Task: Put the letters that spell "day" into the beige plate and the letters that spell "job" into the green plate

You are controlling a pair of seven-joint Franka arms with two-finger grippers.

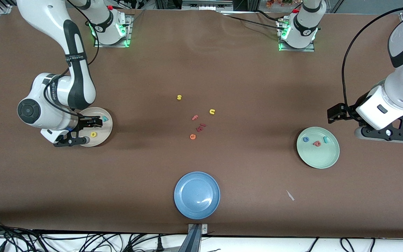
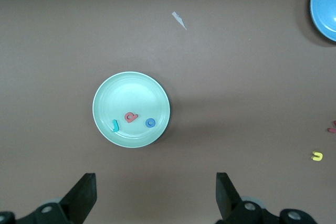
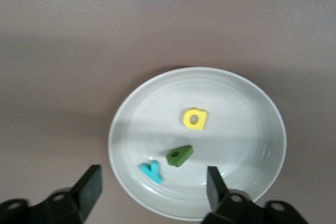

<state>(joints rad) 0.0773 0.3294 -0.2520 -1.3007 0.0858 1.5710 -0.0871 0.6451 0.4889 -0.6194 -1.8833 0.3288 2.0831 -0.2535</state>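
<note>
The beige plate (image 3: 252,98) holds a yellow letter (image 3: 195,118), a green letter (image 3: 179,155) and a teal "y" (image 3: 151,171). My right gripper (image 3: 152,184) hangs just over this plate, open, with nothing between its fingers. In the front view the beige plate (image 1: 100,140) sits at the right arm's end, partly covered by the right gripper (image 1: 91,126). The green plate (image 1: 318,159) holds a blue "o" (image 1: 305,139), a pinkish-red letter (image 1: 317,143) and a teal "j" (image 1: 326,139). My left gripper (image 2: 156,192) waits open above the table beside that plate.
A blue plate (image 1: 197,195) stands near the front edge, midway along the table. Loose letters lie in the middle: yellow "s" (image 1: 179,97), yellow "u" (image 1: 212,111), red "f" (image 1: 195,118), orange "e" (image 1: 192,137). A white scrap (image 1: 290,195) lies between the blue and green plates.
</note>
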